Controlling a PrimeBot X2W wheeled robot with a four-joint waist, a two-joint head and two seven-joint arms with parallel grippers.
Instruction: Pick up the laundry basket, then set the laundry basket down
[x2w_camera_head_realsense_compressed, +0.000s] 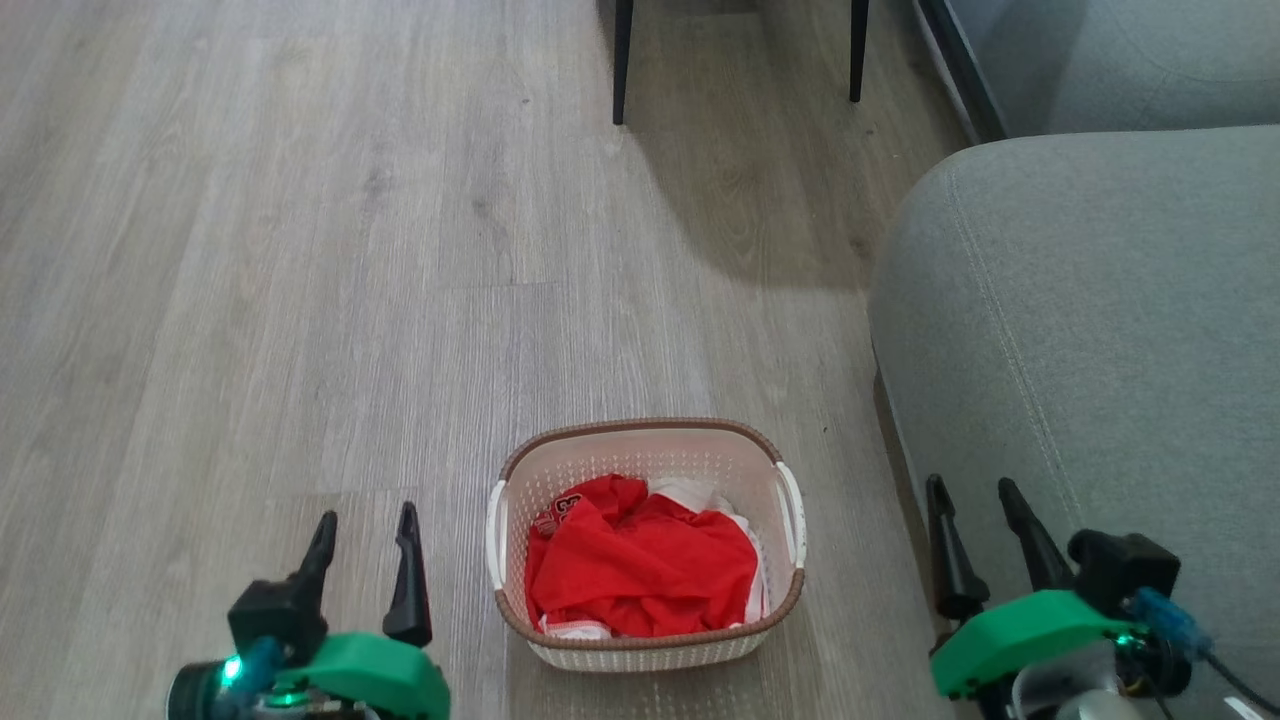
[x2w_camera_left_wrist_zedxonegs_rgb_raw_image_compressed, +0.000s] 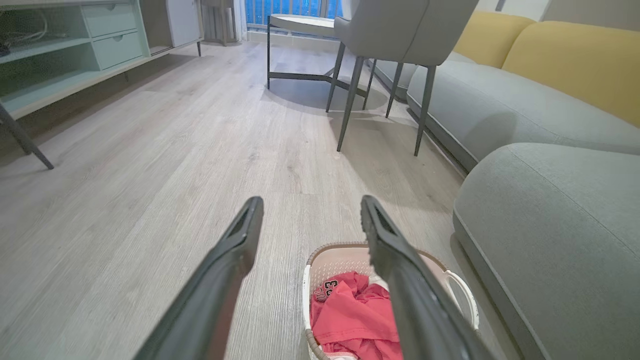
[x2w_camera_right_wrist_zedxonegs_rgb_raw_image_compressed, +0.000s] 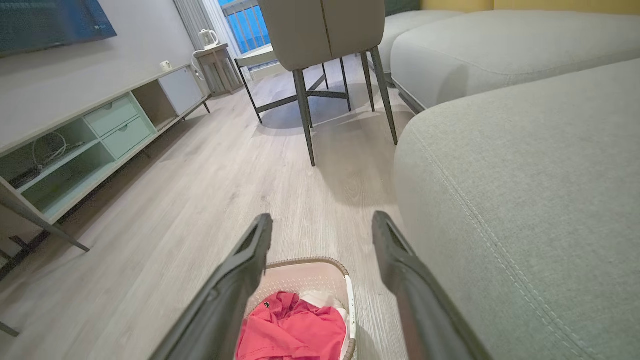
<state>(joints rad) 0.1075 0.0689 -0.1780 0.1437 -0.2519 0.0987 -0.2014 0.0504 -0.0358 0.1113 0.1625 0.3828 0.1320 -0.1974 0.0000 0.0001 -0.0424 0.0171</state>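
Note:
The laundry basket (x2w_camera_head_realsense_compressed: 640, 445) stands on the wood floor between my two arms: cream perforated plastic, brown woven rim, white side handles, red and white clothes inside. My left gripper (x2w_camera_head_realsense_compressed: 365, 530) hangs open to the basket's left, apart from it. Open too, my right gripper (x2w_camera_head_realsense_compressed: 975, 495) is off to the basket's right, over the sofa's edge. In the left wrist view the basket (x2w_camera_left_wrist_zedxonegs_rgb_raw_image_compressed: 330, 260) lies low behind the open left gripper (x2w_camera_left_wrist_zedxonegs_rgb_raw_image_compressed: 307, 210). From the right wrist, the basket (x2w_camera_right_wrist_zedxonegs_rgb_raw_image_compressed: 312, 272) shows low between the spread fingers of the right gripper (x2w_camera_right_wrist_zedxonegs_rgb_raw_image_compressed: 320, 227).
A grey sofa (x2w_camera_head_realsense_compressed: 1090, 330) fills the right side, close to the basket. A chair on thin dark legs (x2w_camera_head_realsense_compressed: 622, 60) stands ahead. A low cabinet with drawers (x2w_camera_right_wrist_zedxonegs_rgb_raw_image_compressed: 115, 130) runs along the far left wall. Bare wood floor (x2w_camera_head_realsense_compressed: 300, 300) stretches to the left and ahead.

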